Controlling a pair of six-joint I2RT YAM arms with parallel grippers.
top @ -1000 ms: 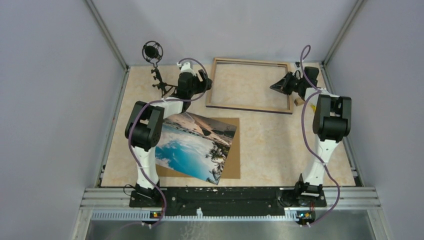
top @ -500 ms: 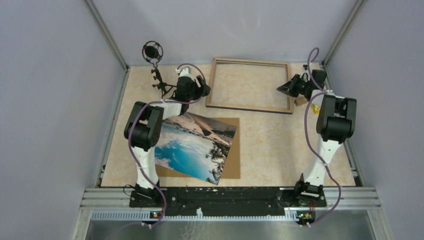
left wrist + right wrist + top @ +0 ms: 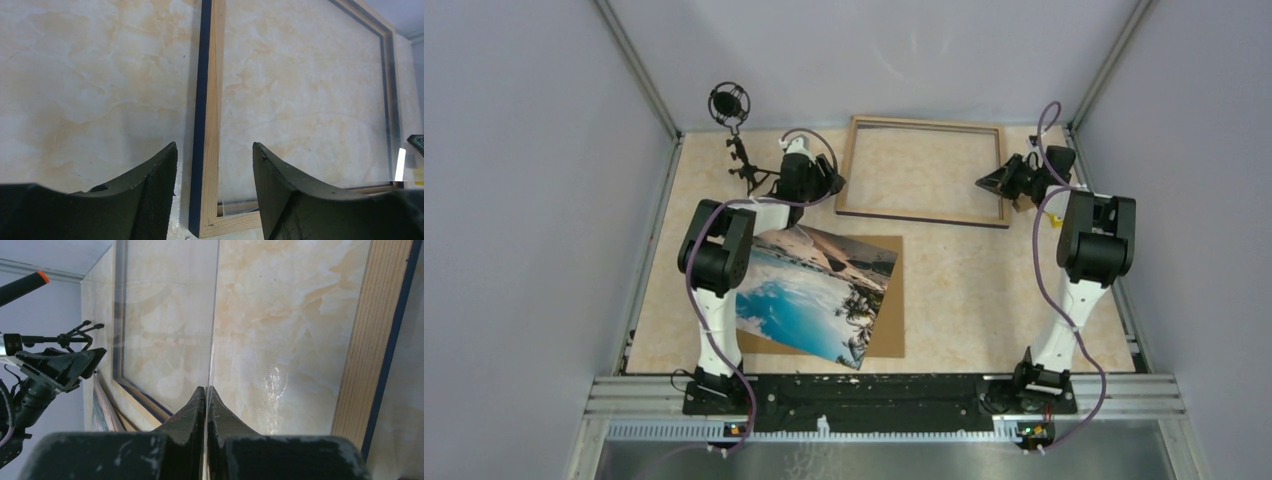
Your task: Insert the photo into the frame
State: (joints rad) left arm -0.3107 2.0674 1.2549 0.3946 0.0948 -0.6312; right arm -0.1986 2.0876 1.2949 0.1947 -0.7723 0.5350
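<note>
The frame lies light-wood side up at the back of the table. My left gripper is open, its jaws either side of the frame's left rail near the near-left corner, not touching it. My right gripper is by the frame's right rail, shut on the edge of a thin clear pane that reaches across the frame opening. The pane's corner shows in the left wrist view. The photo lies tilted on the brown backing board in front of the left arm.
A black microphone on a small stand is at the back left, close behind the left wrist. Grey walls with metal rails enclose the table on three sides. The photo overhangs the backing board's near edge.
The right wrist has drawn back a little toward the frame's right rail. The left wrist has shifted slightly nearer. The photo, board and frame have not moved.
</note>
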